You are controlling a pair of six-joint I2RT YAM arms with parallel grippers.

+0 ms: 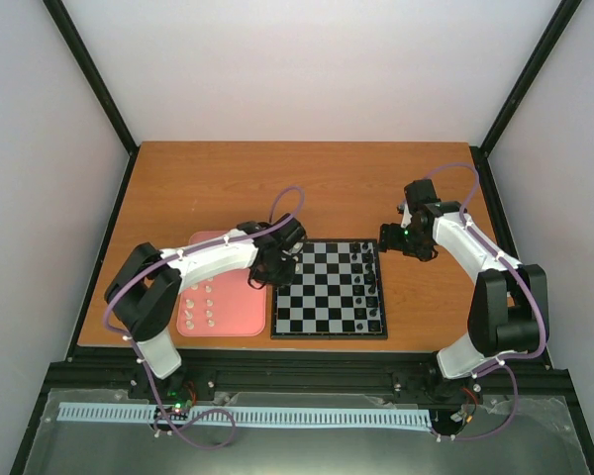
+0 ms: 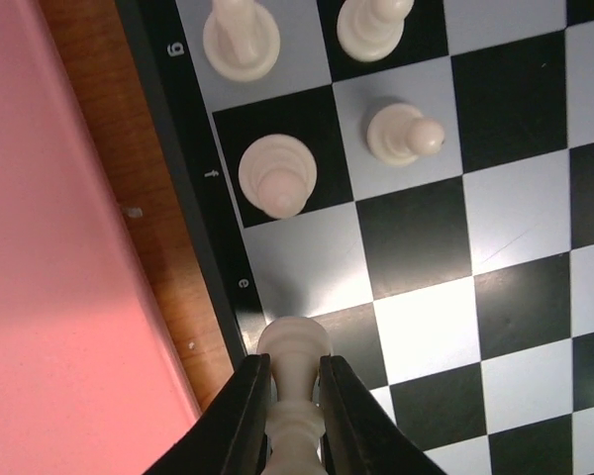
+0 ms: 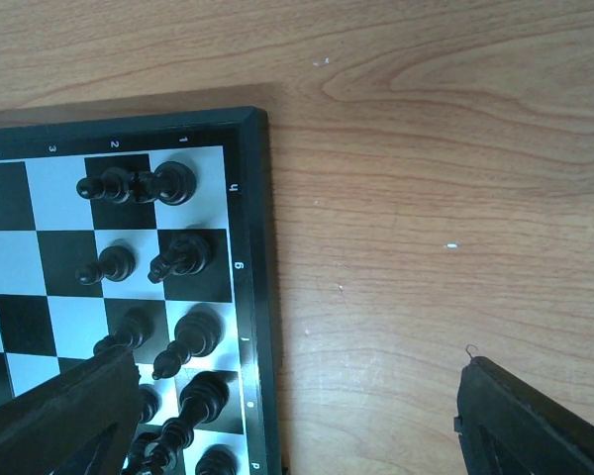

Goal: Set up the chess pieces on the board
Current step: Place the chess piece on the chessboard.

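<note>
You're mid-placement: left gripper (image 2: 295, 396) is clamped on a cream chess piece (image 2: 293, 346), upright over the board (image 2: 515, 208) edge row, with placed white pieces (image 2: 277, 176) just ahead. Next, lower it square and let go. The right gripper (image 3: 297, 401) is spread wide and empty, at the board's corner.

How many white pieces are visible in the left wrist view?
5 white pieces. Four stand on the board: two at the top, two below them. One is in the left tool. Others may be hidden.

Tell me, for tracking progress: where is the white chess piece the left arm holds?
In the left wrist view, bottom centre: the white chess piece is between the left fingers, over the edge of the board nearest the pink tray.
</note>
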